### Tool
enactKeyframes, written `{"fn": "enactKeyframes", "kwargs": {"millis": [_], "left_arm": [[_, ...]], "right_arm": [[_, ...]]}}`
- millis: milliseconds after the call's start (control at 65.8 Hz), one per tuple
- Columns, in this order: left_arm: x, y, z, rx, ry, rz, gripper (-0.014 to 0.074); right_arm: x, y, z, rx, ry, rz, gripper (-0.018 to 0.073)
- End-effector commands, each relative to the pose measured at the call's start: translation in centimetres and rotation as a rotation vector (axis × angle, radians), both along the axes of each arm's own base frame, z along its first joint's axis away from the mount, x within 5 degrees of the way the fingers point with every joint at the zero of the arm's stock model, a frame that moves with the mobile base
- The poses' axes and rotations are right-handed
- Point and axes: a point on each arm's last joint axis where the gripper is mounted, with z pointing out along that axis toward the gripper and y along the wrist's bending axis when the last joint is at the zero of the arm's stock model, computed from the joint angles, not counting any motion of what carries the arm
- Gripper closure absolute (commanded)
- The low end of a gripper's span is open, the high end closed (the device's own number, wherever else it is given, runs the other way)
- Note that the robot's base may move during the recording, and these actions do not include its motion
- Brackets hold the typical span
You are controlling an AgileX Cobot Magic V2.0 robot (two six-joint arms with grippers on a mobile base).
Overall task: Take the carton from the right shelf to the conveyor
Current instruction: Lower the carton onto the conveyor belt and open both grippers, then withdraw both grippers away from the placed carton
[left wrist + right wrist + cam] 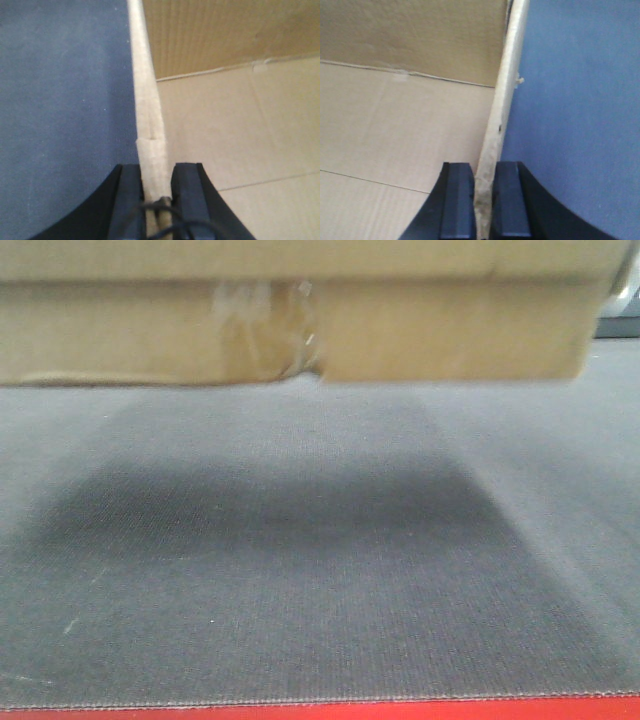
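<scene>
A brown cardboard carton with tape on its side hangs at the top of the front view, above the grey conveyor belt, casting a dark shadow on it. In the left wrist view, my left gripper is shut on the carton's left wall edge, with the open carton's inside to the right. In the right wrist view, my right gripper is shut on the carton's right wall edge, with the carton's inside to the left. Neither gripper shows in the front view.
A red strip runs along the belt's near edge. The grey belt surface also shows beside the carton in the left wrist view and the right wrist view. A dark object sits at the far right behind the carton.
</scene>
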Motion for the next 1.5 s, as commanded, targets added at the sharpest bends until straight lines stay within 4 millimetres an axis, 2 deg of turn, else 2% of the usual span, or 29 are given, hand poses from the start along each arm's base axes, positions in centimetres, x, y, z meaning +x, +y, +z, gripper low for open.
{"fn": "enactKeyframes", "kwargs": {"millis": [0,228,365,471,562,592,653,790,820,881,957,1079,1170,1261,1322,1398,1489], "left_arm": [[1.7,0.7,-0.7,0.028,-0.020,0.019,0.0616],[6.1,-0.5,-4.7,0.065,0.049,0.009,0.0616],[8.1,-1.2,-6.7,0.082,0.062,-0.005,0.0604],[9.2,-1.6,-8.0,0.088,0.074,-0.015,0.0558],[9.9,-1.9,-8.9,0.092,0.086,-0.019,0.0468],[10.0,-1.9,-9.0,0.093,0.088,-0.019,0.0427],[10.1,-1.9,-9.1,0.094,0.091,-0.019,0.0318],[10.1,-1.9,-9.1,0.090,0.084,-0.022,0.0088],[10.0,-1.9,-8.9,0.089,0.081,-0.022,0.0045],[9.7,-1.8,-8.6,0.088,0.087,-0.017,-0.0020],[9.0,-1.6,-7.9,0.082,0.085,-0.010,-0.0013],[6.9,-0.9,-5.2,0.061,0.031,-0.014,-0.0013],[5.2,0.0,-3.1,0.059,-0.019,-0.016,-0.0011],[3.4,1.6,-1.3,0.050,-0.064,0.007,0.0023],[2.1,3.0,-0.6,0.047,-0.079,0.027,0.0083],[0.6,4.8,-0.4,0.036,-0.088,0.049,0.0207],[-1.2,6.8,-0.8,0.018,-0.114,0.090,0.0419]], "right_arm": [[2.0,-0.3,-1.2,-0.051,-0.008,-0.027,0.0616],[6.5,1.5,-5.4,-0.070,0.029,-0.023,0.0616],[8.4,2.1,-7.9,-0.097,0.051,-0.022,0.0616],[9.3,2.5,-9.1,-0.105,0.070,-0.021,0.0616],[9.6,2.6,-9.6,-0.109,0.080,-0.020,0.0595],[9.6,2.6,-9.6,-0.109,0.080,-0.020,0.0563],[9.6,2.6,-9.6,-0.109,0.080,-0.020,0.0436],[9.5,2.6,-9.1,-0.106,0.061,-0.021,0.0027],[9.4,2.5,-9.0,-0.105,0.058,-0.021,-0.0025],[9.1,2.4,-8.4,-0.099,0.044,-0.022,-0.0008],[8.6,2.2,-7.3,-0.090,0.024,-0.023,0.0003],[7.0,1.2,-4.2,-0.063,-0.037,-0.035,0.0060],[5.7,-0.1,-2.4,-0.049,-0.070,-0.057,0.0153],[4.3,-2.0,-0.9,-0.048,-0.085,-0.093,0.0295],[3.8,-3.5,-0.5,-0.054,-0.086,-0.126,0.0398],[3.1,-5.6,-0.6,-0.058,-0.081,-0.182,0.0507],[2.1,-7.8,-1.6,-0.065,-0.066,-0.239,0.0613]]}}
